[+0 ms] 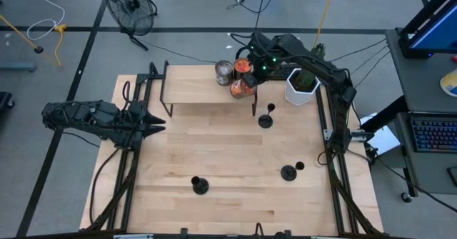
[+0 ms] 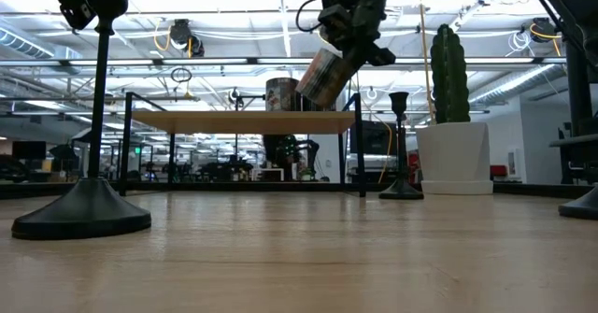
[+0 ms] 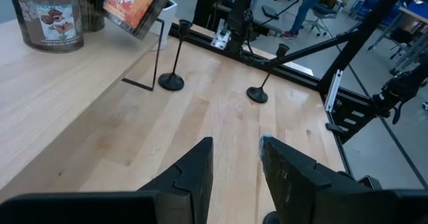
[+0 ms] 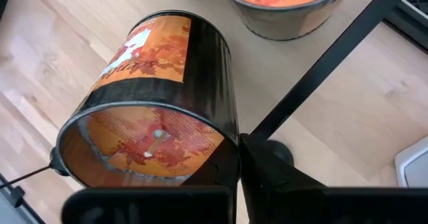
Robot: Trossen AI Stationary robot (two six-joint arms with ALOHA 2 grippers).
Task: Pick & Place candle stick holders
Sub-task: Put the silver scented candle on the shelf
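Right claw [image 4: 231,177] is mostly cut off at the wrist view's edge, but it pinches the rim of a tilted orange jar [image 4: 157,107] over the corner of the low shelf [image 1: 193,89]; two more jars [image 1: 224,73] stand just beside it. Left claw [image 3: 234,164] hovers half spread and empty at the table's [image 1: 228,189] left edge. Three black candle holders, round base, thin stem, small cup: one [image 1: 265,118] near below the right claw, two [image 1: 200,185] [image 1: 288,172] well apart from both.
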